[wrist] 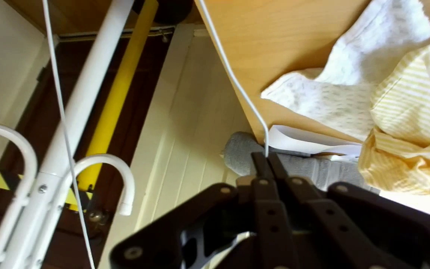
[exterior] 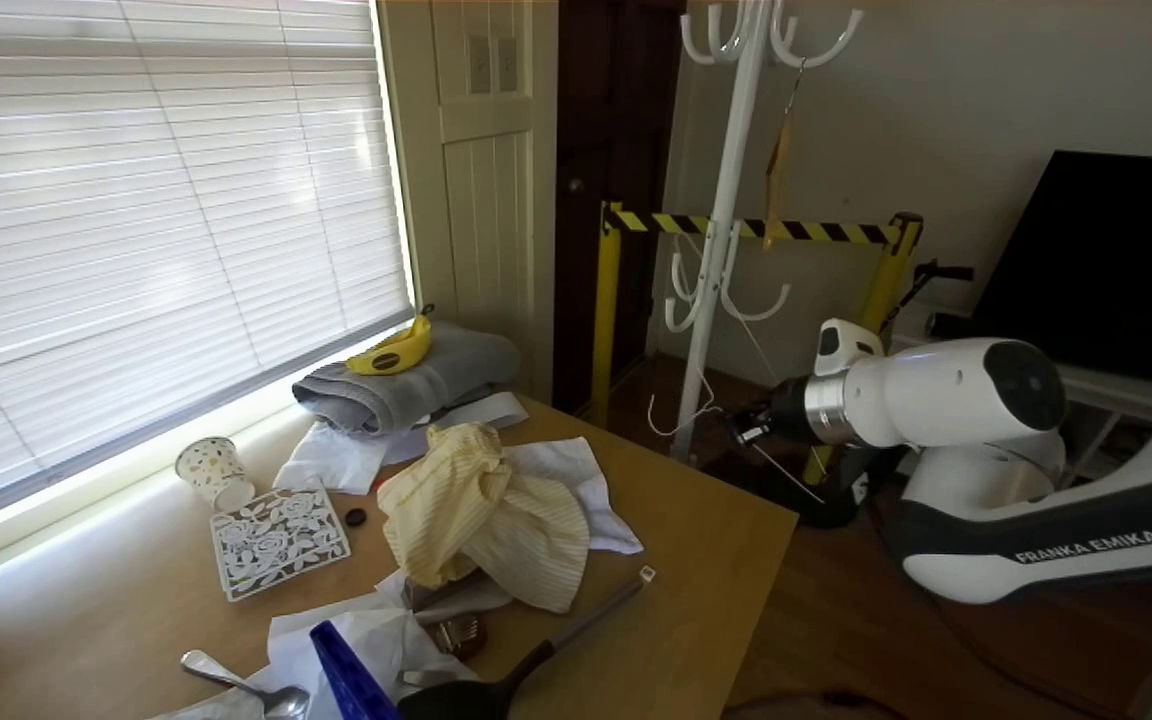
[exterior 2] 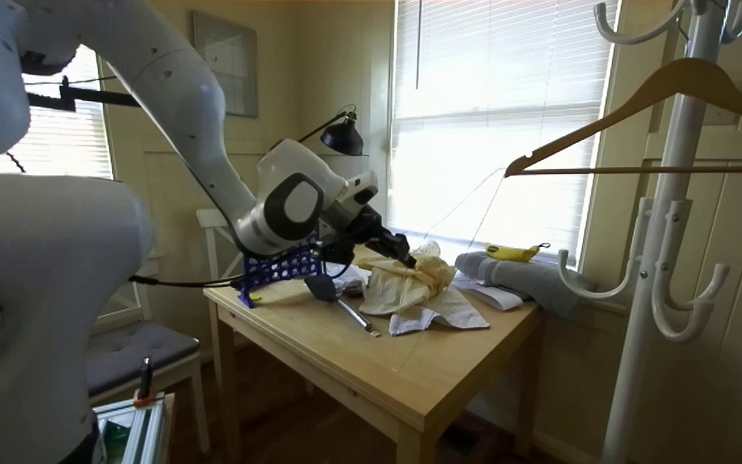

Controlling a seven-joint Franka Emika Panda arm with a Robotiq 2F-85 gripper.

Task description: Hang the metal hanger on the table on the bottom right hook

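Desk [exterior: 716, 545] near coat stand [exterior: 732, 165]. Pinching metal hanger [wrist: 236, 81] in pincer [wrist: 267, 155]. Could swivel from one-point grip, missing stand's bottom right hook [exterior: 756, 316].

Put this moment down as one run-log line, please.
gripper: shut on wire hanger | wire hanger: in the air, not yet on bottom right hook | wooden hanger: on an upper hook
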